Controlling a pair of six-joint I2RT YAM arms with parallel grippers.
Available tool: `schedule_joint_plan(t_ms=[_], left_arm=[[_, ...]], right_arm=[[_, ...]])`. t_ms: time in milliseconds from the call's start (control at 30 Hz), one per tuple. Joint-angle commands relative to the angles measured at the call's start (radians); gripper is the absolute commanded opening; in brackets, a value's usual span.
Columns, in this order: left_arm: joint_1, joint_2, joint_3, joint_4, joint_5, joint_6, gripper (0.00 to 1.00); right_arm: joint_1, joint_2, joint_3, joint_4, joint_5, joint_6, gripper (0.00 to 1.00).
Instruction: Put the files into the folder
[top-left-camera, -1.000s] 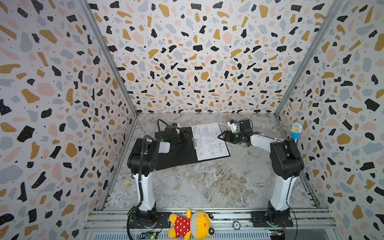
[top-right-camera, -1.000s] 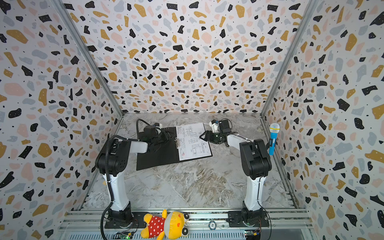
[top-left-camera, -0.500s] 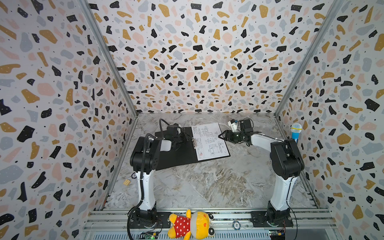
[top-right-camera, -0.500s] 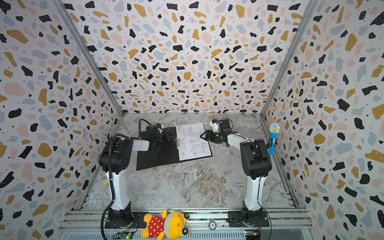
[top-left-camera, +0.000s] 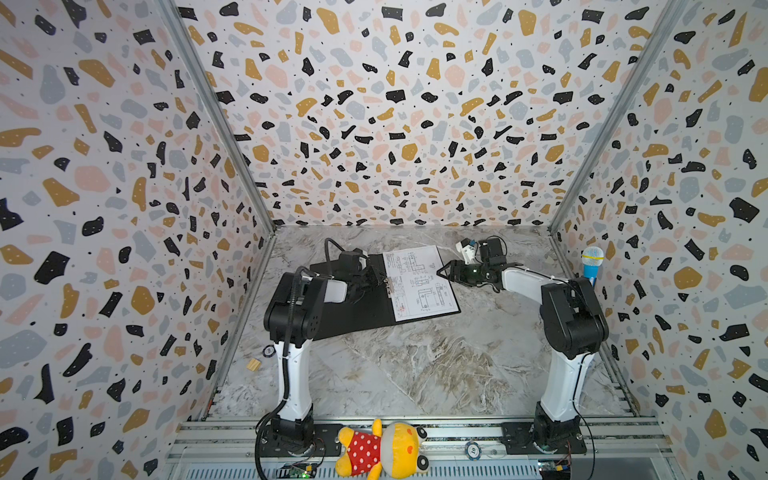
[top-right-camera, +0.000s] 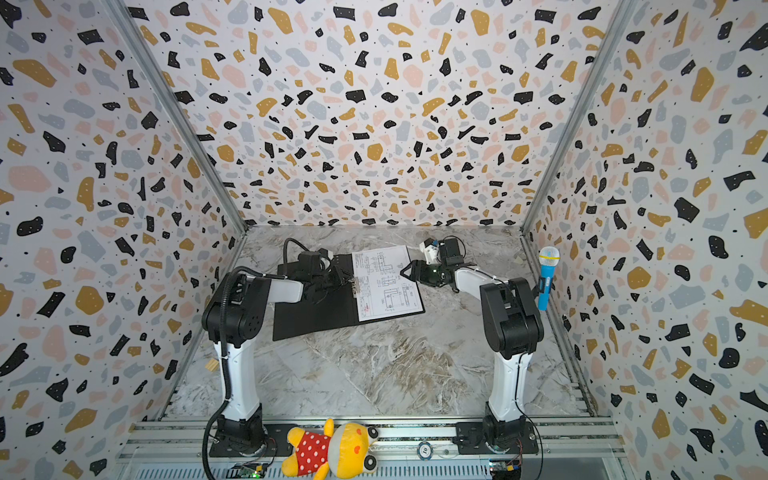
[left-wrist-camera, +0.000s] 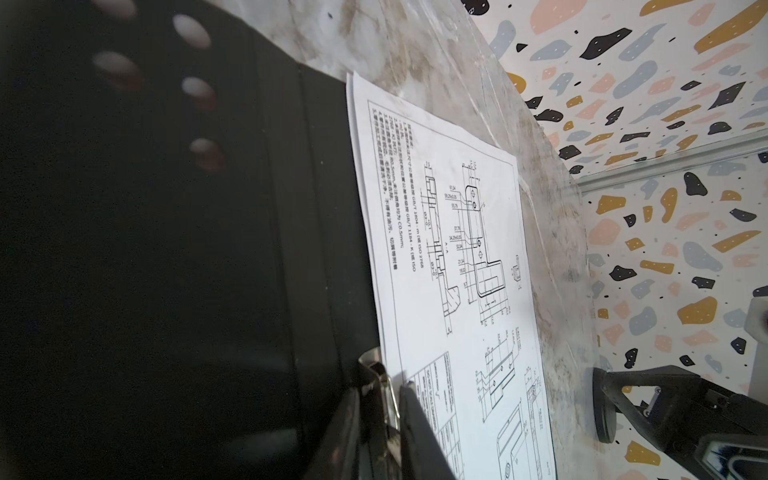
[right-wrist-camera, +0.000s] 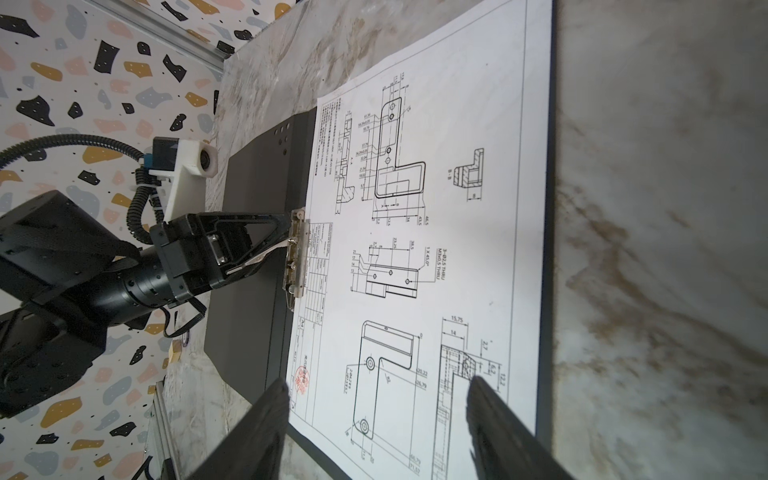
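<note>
The left gripper (top-left-camera: 377, 278) has narrowed onto the shiny metal clip (right-wrist-camera: 297, 253) of the matte black folder (top-left-camera: 353, 311); at its three o'clock, the right gripper (top-left-camera: 441, 275) gapes wide at the flat white sheet (top-left-camera: 419, 282) edge.

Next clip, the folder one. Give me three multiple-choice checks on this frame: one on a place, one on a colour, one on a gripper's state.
1. Where does the drawing sheet lie? A on the open folder; B under it; C beside it, apart.
2. What colour is the round stamp on that sheet? A green; B red; C blue.
3. How is the right gripper? A open, empty; B shut on the sheet; C shut on the folder.
Key: 1 A, the sheet covers one black half up to the spine. 2 B, the right wrist view shows it red. 3 A, its fingers stand wide apart over the sheet.
</note>
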Motion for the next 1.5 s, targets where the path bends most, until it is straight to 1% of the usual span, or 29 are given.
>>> schedule_joint_plan(t_ms=[0,233,400,500,667,767,967,1167,1467], left_arm=[[-0.008,0.027,0.029,-0.036,-0.015,0.026,0.17],[-0.013,0.028,0.017,-0.029,-0.023,0.017,0.14],[-0.026,0.019,0.003,-0.015,-0.025,0.004,0.13],[-0.031,0.015,-0.027,0.023,-0.024,-0.026,0.13],[-0.031,0.01,-0.069,0.066,-0.024,-0.056,0.13],[-0.031,0.004,-0.082,0.073,-0.027,-0.057,0.13],[-0.032,-0.014,-0.105,0.083,-0.031,-0.058,0.13],[-0.031,-0.027,-0.117,0.087,-0.019,-0.05,0.13],[-0.031,-0.036,-0.124,0.088,-0.011,-0.033,0.12]], right_arm=[[-0.002,0.0,0.036,-0.033,0.004,-0.011,0.68],[0.006,-0.018,0.027,-0.021,-0.013,0.003,0.68],[0.028,-0.042,0.016,0.015,-0.052,0.059,0.66],[0.054,-0.039,0.019,0.028,-0.074,0.1,0.61],[0.099,-0.02,0.017,0.087,-0.114,0.195,0.47],[0.134,0.007,0.039,0.103,-0.125,0.229,0.45],[0.217,0.082,0.11,0.106,-0.116,0.286,0.44],[0.264,0.146,0.155,0.143,-0.112,0.346,0.43],[0.274,0.17,0.179,0.173,-0.097,0.382,0.43]])
